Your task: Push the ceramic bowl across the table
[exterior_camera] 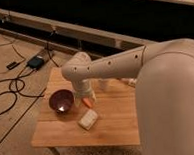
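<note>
No text, label, brand or number can be read; the pincer [86, 101] hangs over the table [116, 123], with the ceramic bowl [61, 100] just beside it.

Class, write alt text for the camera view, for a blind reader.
The robot's tool hangs low over the wooden table, close beside the maroon ceramic bowl. A pale block lies nearer the camera; a white cup stands behind the arm.

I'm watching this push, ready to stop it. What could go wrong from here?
The ceramic bowl sits near the table's edge, with the gripper on its inward side; pushing outward could drop it off. The white block lies right by the gripper and may get knocked.
</note>
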